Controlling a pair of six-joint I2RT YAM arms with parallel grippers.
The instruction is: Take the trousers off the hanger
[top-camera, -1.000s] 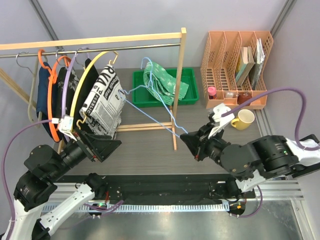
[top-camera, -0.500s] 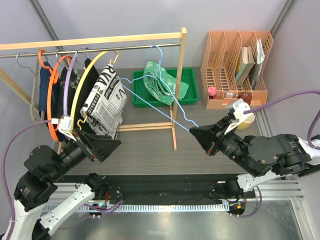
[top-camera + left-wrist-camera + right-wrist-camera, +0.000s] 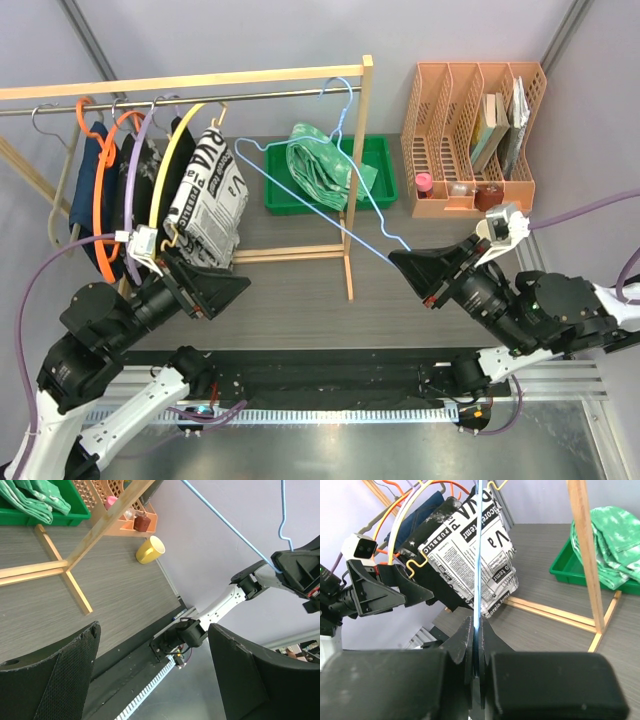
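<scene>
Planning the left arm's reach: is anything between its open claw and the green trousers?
Yes. The rack's wooden foot bars lie between the left claw and the trousers, and the raised blue hanger crosses above that line.

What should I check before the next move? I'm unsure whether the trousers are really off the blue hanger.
1. Right fingers shut on the hanger: ok.
2. Left fingers open and holding nothing: ok.
3. Trousers resting in the green tray: ok.
4. Trousers free of the hanger: cannot tell; the wire crosses over them in the top view.
5. Hanger hook clear of the rail: cannot tell; they overlap in the top view.
</scene>
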